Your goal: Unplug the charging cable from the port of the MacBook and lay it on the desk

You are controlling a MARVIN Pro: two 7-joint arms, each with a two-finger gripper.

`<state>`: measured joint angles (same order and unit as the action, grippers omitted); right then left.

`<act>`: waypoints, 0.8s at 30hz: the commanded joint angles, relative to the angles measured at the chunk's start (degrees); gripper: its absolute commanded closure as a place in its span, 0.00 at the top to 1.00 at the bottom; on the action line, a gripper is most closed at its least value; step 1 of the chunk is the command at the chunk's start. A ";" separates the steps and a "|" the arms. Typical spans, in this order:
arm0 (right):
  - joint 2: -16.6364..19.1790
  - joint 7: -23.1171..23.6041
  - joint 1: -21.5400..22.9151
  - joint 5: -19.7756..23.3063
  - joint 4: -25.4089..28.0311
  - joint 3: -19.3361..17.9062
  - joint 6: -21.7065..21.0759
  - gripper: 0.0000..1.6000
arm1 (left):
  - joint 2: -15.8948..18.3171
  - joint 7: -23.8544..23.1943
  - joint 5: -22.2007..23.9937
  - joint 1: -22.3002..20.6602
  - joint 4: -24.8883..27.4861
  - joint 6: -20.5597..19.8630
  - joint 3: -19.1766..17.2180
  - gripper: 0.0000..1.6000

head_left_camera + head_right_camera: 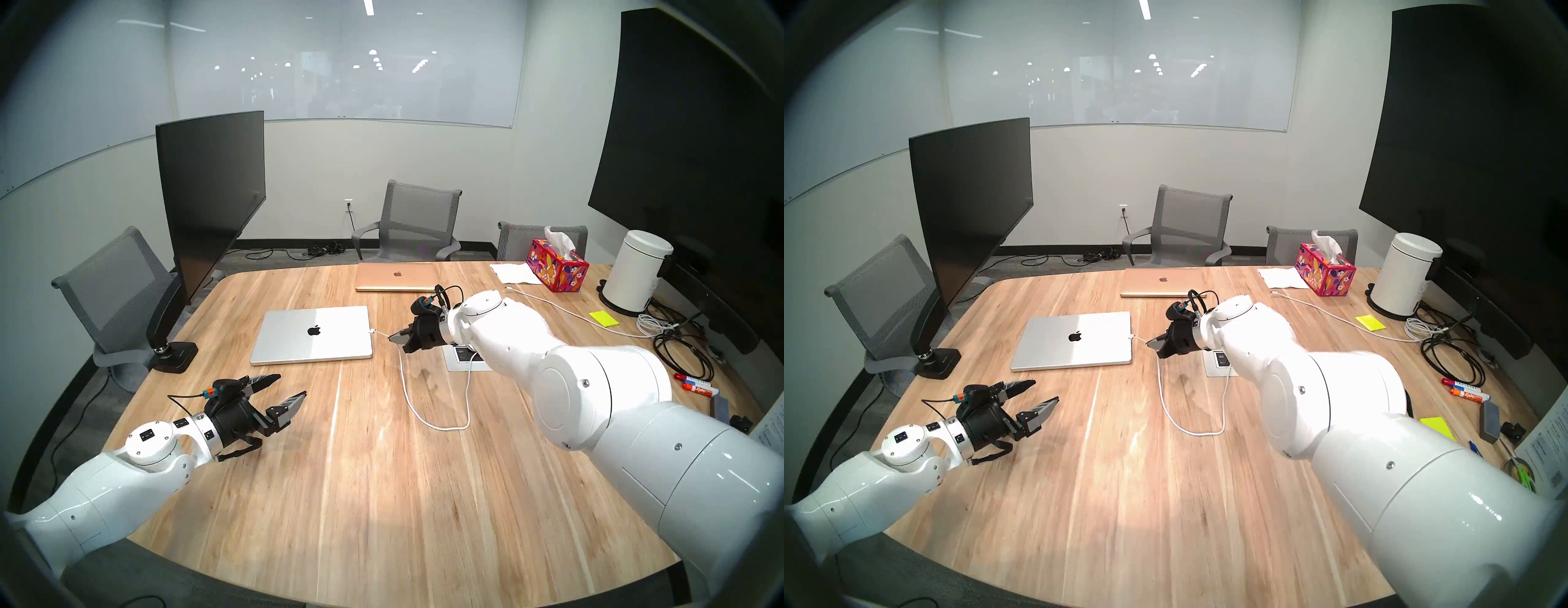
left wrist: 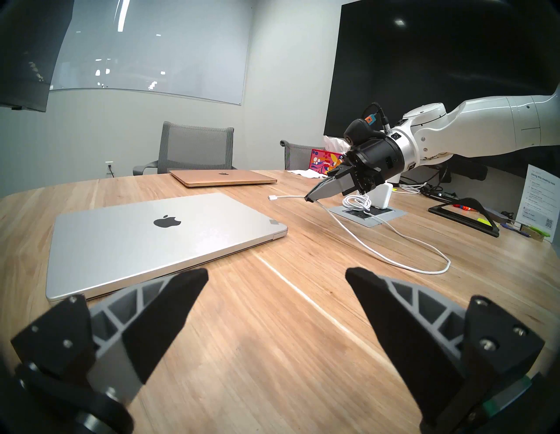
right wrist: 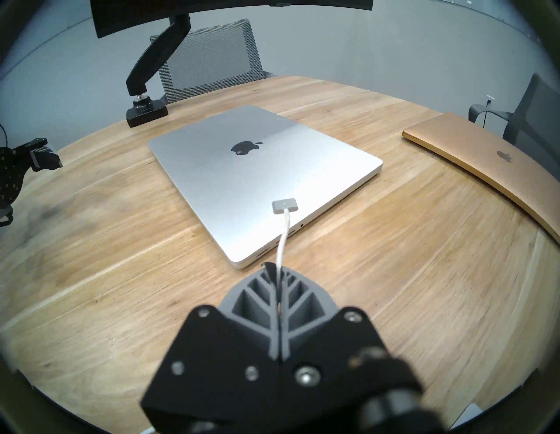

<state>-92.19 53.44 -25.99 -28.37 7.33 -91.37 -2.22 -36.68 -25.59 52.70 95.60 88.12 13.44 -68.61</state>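
Observation:
The silver MacBook (image 1: 314,335) lies closed on the wood desk (image 1: 382,488). My right gripper (image 1: 392,338) is shut on the white charging cable (image 1: 424,407) just right of the laptop. The plug tip (image 2: 272,197) sticks out past the fingertips, held in the air, apart from the laptop's side edge. In the right wrist view the plug (image 3: 283,206) hangs over that edge, where narrow port slots (image 3: 263,250) show. The cable loops on the desk back to the white power brick (image 2: 380,197). My left gripper (image 1: 290,385) is open and empty, in front of the laptop.
A gold laptop (image 1: 396,276) lies behind. A black monitor (image 1: 212,204) on an arm stands at the left, its base (image 1: 174,354) on the desk. An outlet plate (image 1: 464,356) lies under my right wrist. A tissue box (image 1: 558,265), white canister (image 1: 634,271), black cords (image 1: 683,352) and markers (image 1: 695,384) are at the right.

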 commanded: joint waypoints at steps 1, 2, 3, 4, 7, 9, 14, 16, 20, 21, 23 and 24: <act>0.33 0.07 1.65 0.20 0.79 -0.27 0.60 0.00 | -0.08 0.11 -0.06 -0.20 0.51 0.74 -0.41 1.00; 0.42 0.13 1.61 0.19 0.76 -0.31 0.69 0.00 | -0.08 0.12 -0.06 -0.19 0.51 0.75 -0.41 1.00; 0.56 0.23 1.57 0.19 0.73 -0.38 0.77 0.00 | -0.08 0.12 -0.06 -0.19 0.51 0.76 -0.41 1.00; 0.68 0.34 1.53 0.18 0.71 -0.42 0.87 0.00 | -0.07 0.12 -0.06 -0.19 0.51 0.76 -0.41 1.00; 1.18 0.41 1.40 0.08 0.62 -0.56 0.98 0.00 | -0.07 0.13 -0.06 -0.19 0.51 0.78 -0.41 1.00; 1.54 0.52 1.34 0.09 0.57 -0.67 1.05 0.00 | -0.07 0.13 -0.06 -0.19 0.52 0.79 -0.41 1.00; 2.53 1.29 1.09 0.16 0.42 -1.05 1.59 0.00 | -0.06 0.16 -0.06 -0.18 0.52 0.84 -0.40 1.00; 2.99 1.54 0.88 0.29 0.30 -1.32 1.73 0.00 | -0.06 0.17 -0.07 -0.17 0.53 0.86 -0.40 1.00; 4.11 2.62 0.43 0.56 0.08 -1.97 2.30 0.00 | -0.06 0.19 -0.07 -0.16 0.53 0.91 -0.39 1.00; 4.11 2.62 0.43 0.56 0.08 -1.97 2.30 0.00 | -0.06 0.19 -0.07 -0.16 0.53 0.91 -0.39 1.00; 4.88 3.94 0.18 0.85 -0.07 -2.56 2.87 0.00 | -0.05 0.21 -0.07 -0.15 0.54 0.95 -0.39 1.00; 5.09 4.41 0.14 0.92 -0.10 -2.71 3.05 0.00 | -0.05 0.21 -0.08 -0.14 0.54 0.96 -0.39 1.00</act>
<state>-89.05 55.74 -26.30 -28.36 6.91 -93.20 -0.45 -36.66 -25.53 52.70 95.60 88.12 13.65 -68.59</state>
